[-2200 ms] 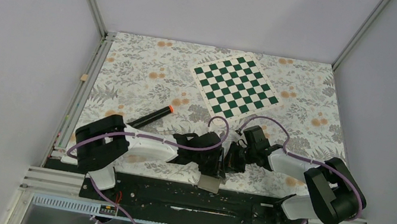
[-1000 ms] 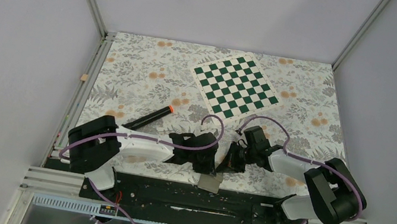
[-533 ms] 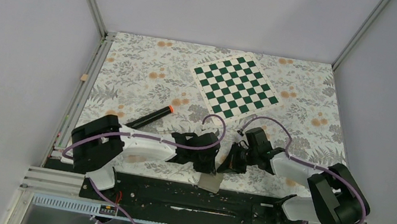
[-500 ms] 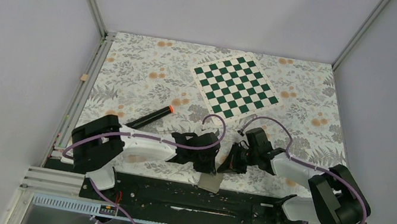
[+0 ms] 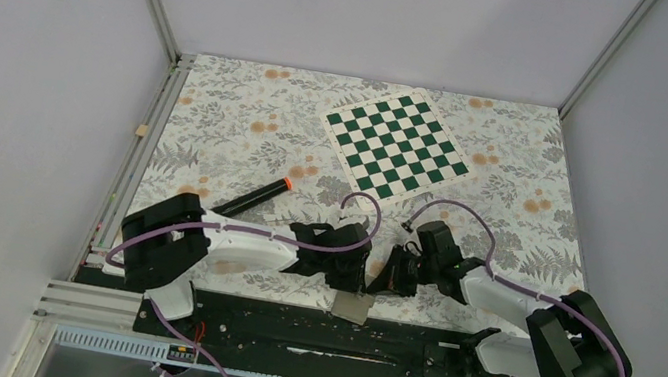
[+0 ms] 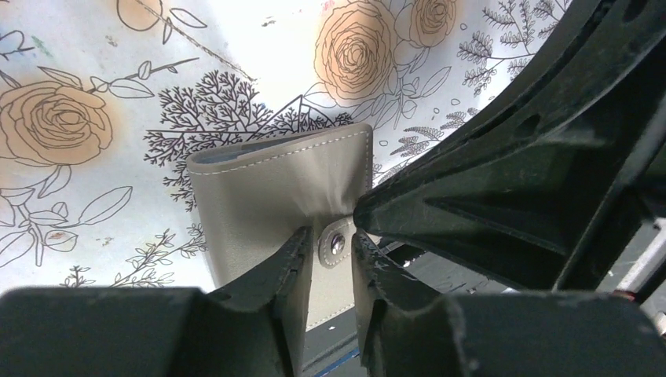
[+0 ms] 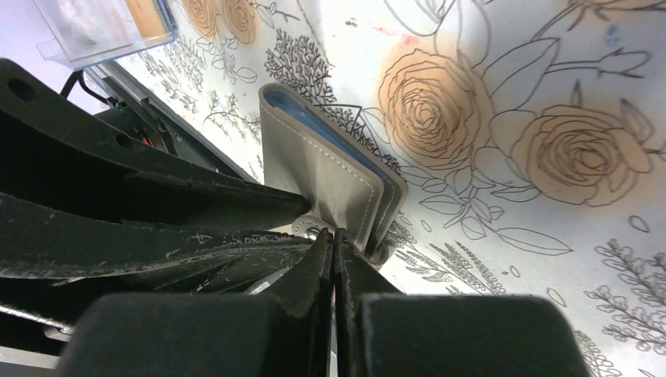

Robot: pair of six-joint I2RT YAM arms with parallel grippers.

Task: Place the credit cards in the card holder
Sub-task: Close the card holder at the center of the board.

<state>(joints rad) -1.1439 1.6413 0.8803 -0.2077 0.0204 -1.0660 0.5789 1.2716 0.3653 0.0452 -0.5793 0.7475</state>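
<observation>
White cloth printed with orange roses and black leaves [image 5: 218, 130] covers the table. The green-and-white chessboard [image 5: 396, 145] lies far beyond both grippers, and the black marker with the orange tip [image 5: 255, 196] is well apart from the left one, so I ignore both.

The flat grey stitched card holder [image 6: 275, 188] sits folded shut directly under the two grippers, which meet over it tip to tip. Its near end appears to overhang the table edge.

From the right gripper [image 7: 334, 236] a clear plastic tray [image 7: 86, 35] shows up and to the left, past the holder. The orange slab in it [image 7: 145, 16] I take to be the credit cards, none yet in the holder.

The left gripper [image 6: 331, 236] stands narrowly parted, its fingers either side of the holder's short tab [image 6: 328, 258]. I cannot tell if the pads press on it. The right gripper is closed pad against pad with nothing visible between, its tip against the tab beside the small metal stud [image 6: 337, 244].

I judge the step to be popping that snap so the holder can open. To do it well I would:
- pin the holder's body with the closed right tip
- close the left jaws squarely on the tab
- peel it up and away from the stud, not sideways

A sideways drag could slide the holder off the edge.
</observation>
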